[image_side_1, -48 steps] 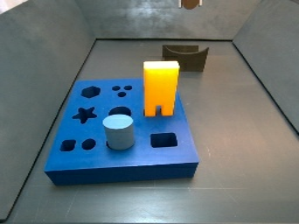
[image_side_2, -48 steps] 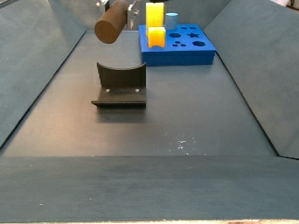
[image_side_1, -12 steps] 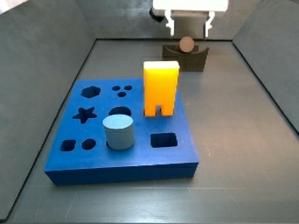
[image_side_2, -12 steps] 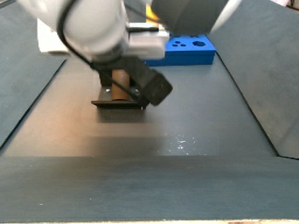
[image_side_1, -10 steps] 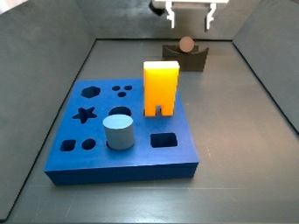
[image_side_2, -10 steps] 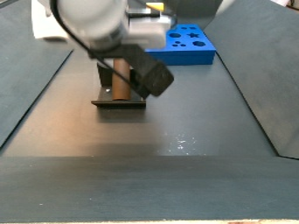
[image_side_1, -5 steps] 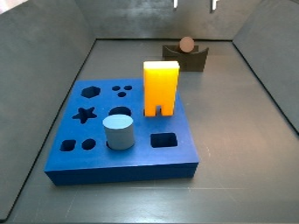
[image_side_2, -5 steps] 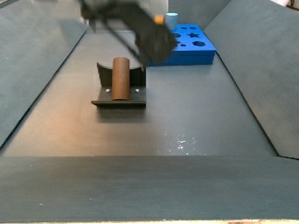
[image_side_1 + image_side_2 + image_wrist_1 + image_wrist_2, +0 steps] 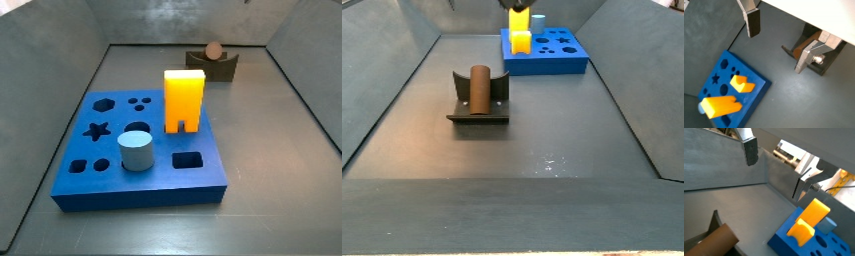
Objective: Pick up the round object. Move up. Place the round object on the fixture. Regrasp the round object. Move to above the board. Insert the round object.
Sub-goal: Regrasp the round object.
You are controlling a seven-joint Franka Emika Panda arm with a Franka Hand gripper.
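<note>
Nearest to the wrist cameras is the gripper [image 9: 777, 42]. Its two flat silver fingers [image 9: 751, 20] with dark pads stand wide apart, and nothing lies between them. It hangs high above the table floor; neither side view shows it, apart from perhaps a sliver at the top edge, which is too small to identify.

Below it, the small brown cylindrical peg with tan end faces, the round object [image 9: 476, 87], lies on its side in the notched cradle of the dark olive-brown fixture [image 9: 477, 108]. In a side view the peg's round end face [image 9: 213, 49] shows above the fixture [image 9: 214, 66], which stands near the far edge of the table. In a wrist view part of the peg [image 9: 711, 248] appears low in the frame, well apart from the fingers.

Farther on, the large thick blue board with shaped cut-out holes [image 9: 100, 160] rests flat on the table floor. A tall orange-yellow block [image 9: 183, 101] and a pale grey-blue cylinder [image 9: 135, 152] stand in it; the star, round and square holes remain open.

Status, as judged from this layout:
1. Pick up, move up, place on the fixture: complete.
2. Regrasp: not yet done; the open gripper is clear of the peg.
3. Move to above the board: outstanding.
4. Insert: outstanding.
</note>
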